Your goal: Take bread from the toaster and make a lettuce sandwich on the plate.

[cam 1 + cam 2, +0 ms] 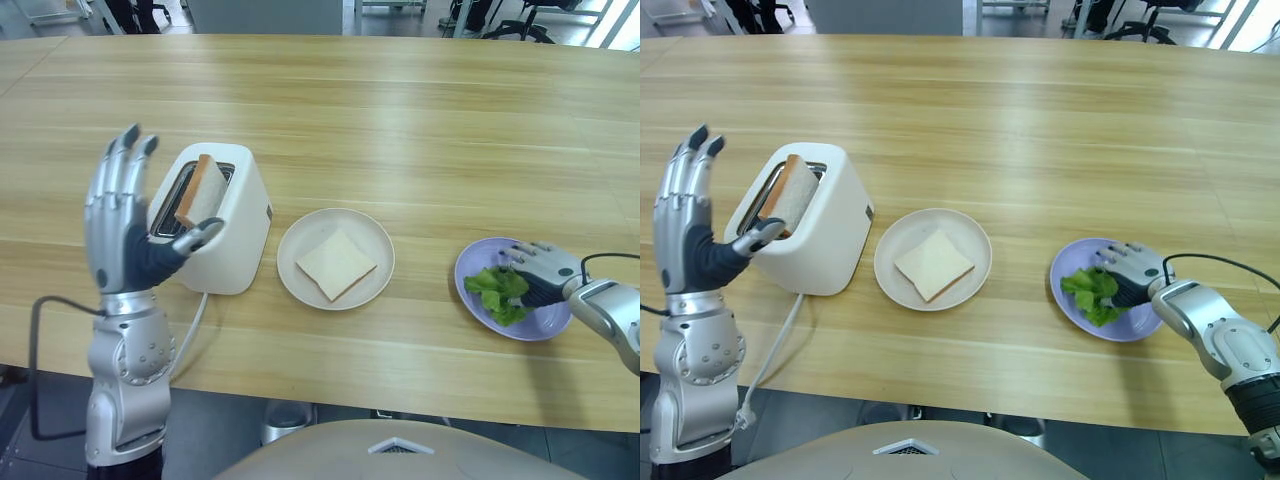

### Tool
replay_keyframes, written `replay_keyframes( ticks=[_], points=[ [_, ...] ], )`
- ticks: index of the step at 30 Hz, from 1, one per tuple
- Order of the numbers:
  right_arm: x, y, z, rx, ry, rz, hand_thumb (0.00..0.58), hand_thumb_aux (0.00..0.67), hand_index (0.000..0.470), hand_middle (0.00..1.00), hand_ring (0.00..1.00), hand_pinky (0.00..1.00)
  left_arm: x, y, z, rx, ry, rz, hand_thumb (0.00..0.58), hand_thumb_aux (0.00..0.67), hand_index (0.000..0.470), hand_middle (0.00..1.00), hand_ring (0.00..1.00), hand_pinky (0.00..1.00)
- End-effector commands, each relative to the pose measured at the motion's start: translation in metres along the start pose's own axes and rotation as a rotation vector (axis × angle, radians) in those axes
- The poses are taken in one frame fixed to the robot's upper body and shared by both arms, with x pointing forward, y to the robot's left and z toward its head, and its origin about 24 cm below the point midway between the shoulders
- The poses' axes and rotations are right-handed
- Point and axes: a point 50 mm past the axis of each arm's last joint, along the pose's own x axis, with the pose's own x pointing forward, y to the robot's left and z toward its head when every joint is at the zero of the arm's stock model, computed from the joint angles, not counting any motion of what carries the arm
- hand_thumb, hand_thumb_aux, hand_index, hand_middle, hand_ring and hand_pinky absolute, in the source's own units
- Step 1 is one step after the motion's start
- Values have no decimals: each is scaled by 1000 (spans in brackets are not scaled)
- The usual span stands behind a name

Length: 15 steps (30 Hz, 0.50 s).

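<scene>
A white toaster (232, 222) stands at the left with one bread slice (200, 190) sticking up from its slot. My left hand (120, 220) is raised upright just left of the toaster, fingers spread, holding nothing. A beige plate (336, 258) in the middle carries a single bread slice (336, 264). To the right, lettuce (500, 293) lies on a purple plate (476, 264). My right hand (1130, 272) rests over the lettuce with its fingers spread.
The toaster's cord (195, 330) runs off the table's front edge. Bare wood (400, 130) stretches behind the toaster and both plates. Chairs stand beyond the far edge.
</scene>
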Motion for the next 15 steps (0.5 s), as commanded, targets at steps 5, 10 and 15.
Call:
replay_keyframes(
  ticks=[5,10,15],
  points=[
    [2,19,-5,-70,-20,113,0,0,0,0,0,0,-7,6,-4,-21,18,46,0,0,0,0,0,0],
    [3,21,-10,-103,-15,132,0,0,0,0,0,0,-6,6,-3,-26,16,62,0,0,0,0,0,0],
    [6,27,-5,-103,-30,141,0,0,0,0,0,0,-3,6,-2,-24,8,65,0,0,0,0,0,0]
  ],
)
